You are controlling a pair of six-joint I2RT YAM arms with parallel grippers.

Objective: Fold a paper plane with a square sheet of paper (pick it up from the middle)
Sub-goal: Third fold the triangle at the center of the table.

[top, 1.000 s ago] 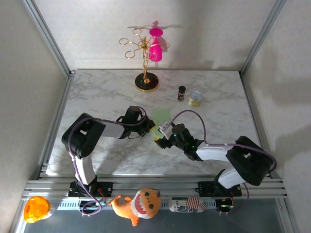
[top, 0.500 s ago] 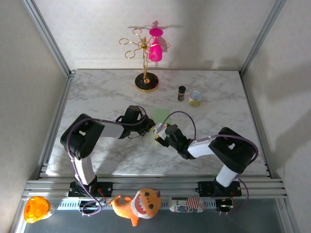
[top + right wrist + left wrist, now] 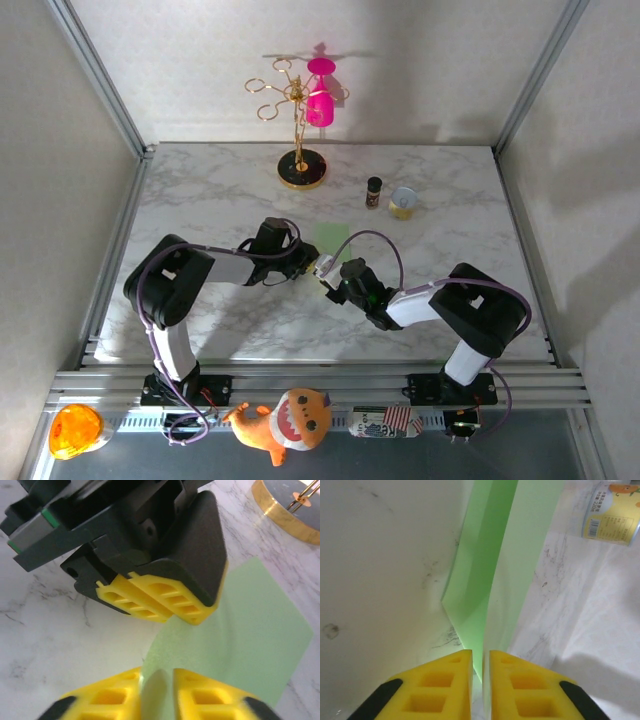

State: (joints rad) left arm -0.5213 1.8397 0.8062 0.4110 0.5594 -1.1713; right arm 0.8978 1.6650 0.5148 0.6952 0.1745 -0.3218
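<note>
The square sheet of paper [image 3: 333, 236] is pale green and lies mid-table, with its near part lifted into an upright fold. In the left wrist view the folded paper [image 3: 510, 555] runs up from between the yellow fingers of my left gripper [image 3: 481, 680], which is slightly open around its edge. My right gripper [image 3: 157, 690] comes from the opposite side, closing on a raised flap of the paper [image 3: 240, 625]. The left gripper's fingers [image 3: 160, 600] sit just beyond it, slightly apart. From above, the left gripper [image 3: 308, 262] and right gripper [image 3: 328, 272] nearly touch at the sheet's near corner.
A gold stand on a black base [image 3: 301, 168] with a pink cup [image 3: 320, 105] stands at the back. A small dark bottle [image 3: 374, 191] and a yellow-white can [image 3: 403, 203] sit back right. A plush toy [image 3: 285, 420] lies below the near rail.
My right arm has lowered slightly at the sheet's near corner, and its jaws have nearly closed on the paper. The left arm has stayed in place.
</note>
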